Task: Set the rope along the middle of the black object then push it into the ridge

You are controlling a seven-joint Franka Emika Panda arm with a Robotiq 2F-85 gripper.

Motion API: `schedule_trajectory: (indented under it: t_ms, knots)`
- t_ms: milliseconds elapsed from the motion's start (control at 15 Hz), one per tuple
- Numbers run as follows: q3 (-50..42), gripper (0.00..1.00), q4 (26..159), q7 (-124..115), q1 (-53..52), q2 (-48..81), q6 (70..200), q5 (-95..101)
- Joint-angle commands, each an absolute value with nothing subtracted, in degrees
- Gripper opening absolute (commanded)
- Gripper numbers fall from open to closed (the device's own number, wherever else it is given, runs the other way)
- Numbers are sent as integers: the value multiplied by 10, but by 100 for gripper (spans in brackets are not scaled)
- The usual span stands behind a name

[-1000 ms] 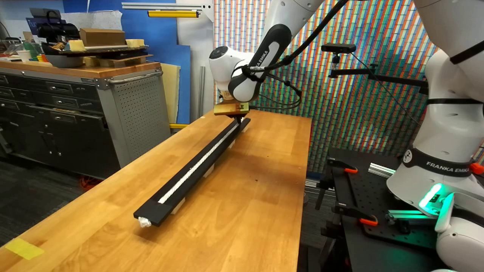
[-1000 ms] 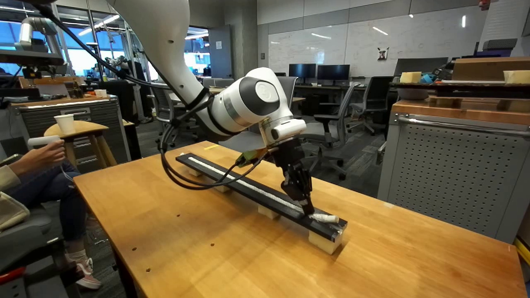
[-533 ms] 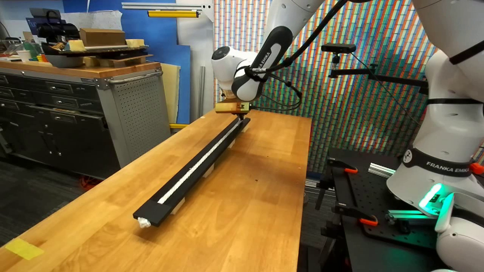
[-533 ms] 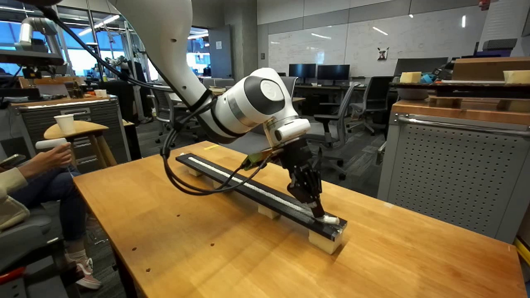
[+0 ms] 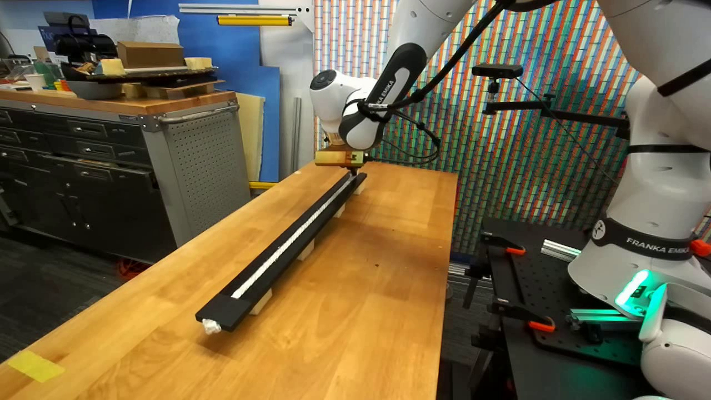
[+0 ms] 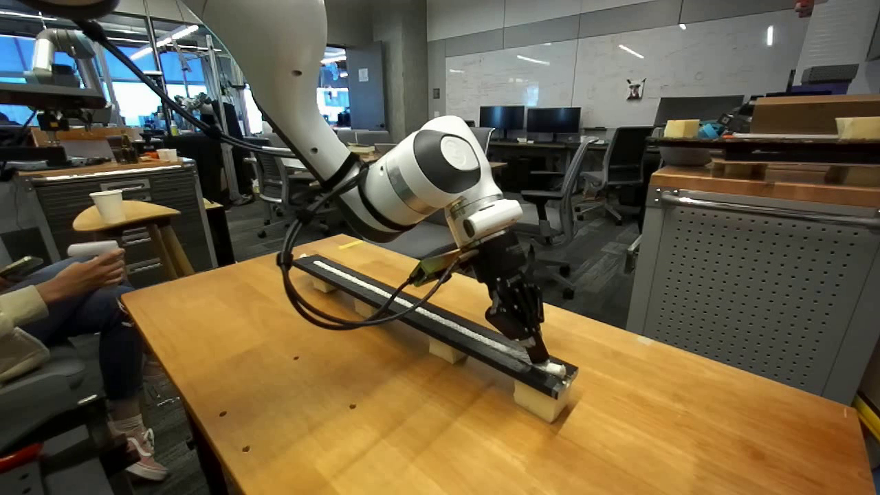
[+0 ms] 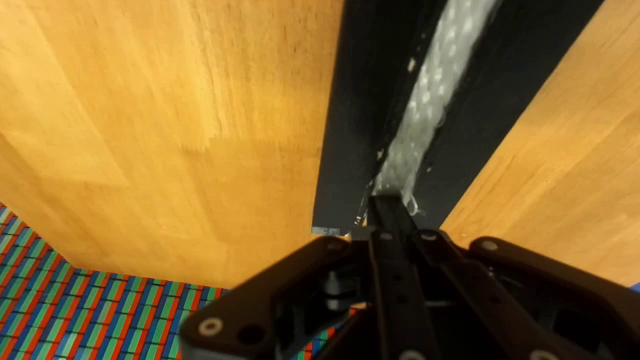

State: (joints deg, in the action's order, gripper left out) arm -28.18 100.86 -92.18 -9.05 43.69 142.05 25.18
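A white rope [image 5: 278,251] runs lengthwise down the middle of the black object [image 5: 230,308], a long bar, in both exterior views. It lies along the ridge; how deep it sits I cannot tell. My gripper [image 6: 540,359] leans down over one end of the bar, its fingertips together and touching the rope there. In an exterior view a short white stub of rope [image 6: 553,369] shows just past the tips. From the wrist, the gripper [image 7: 387,200] covers the rope's end, with a frayed loop beside the tips. Its jaws are shut with nothing seen between them.
Wooden blocks [image 6: 542,402] hold the bar off the table [image 6: 330,426]. A white clump [image 5: 211,326] sticks out at the bar's far end from me. A tool cart [image 5: 200,161] stands beside the table, and a seated person's hand [image 6: 89,273] shows at one side.
My gripper has slid along the bar toward its end, staying shut. Less of the rope's white end shows past the fingertips, and that end looks lower than before.
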Motion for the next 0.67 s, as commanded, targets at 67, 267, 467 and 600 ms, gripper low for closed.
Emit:
schedule_trajectory:
  t_ms: [67, 267, 467, 600]
  knots:
    - [-275, 0, 964, -928, -74, 482, 1403, 259]
    - [-274, 0, 958, -928, -76, 489, 1387, 262]
    - [-269, 0, 960, -921, -77, 487, 1373, 268]
    - [-255, 0, 961, -901, -69, 485, 1365, 266]
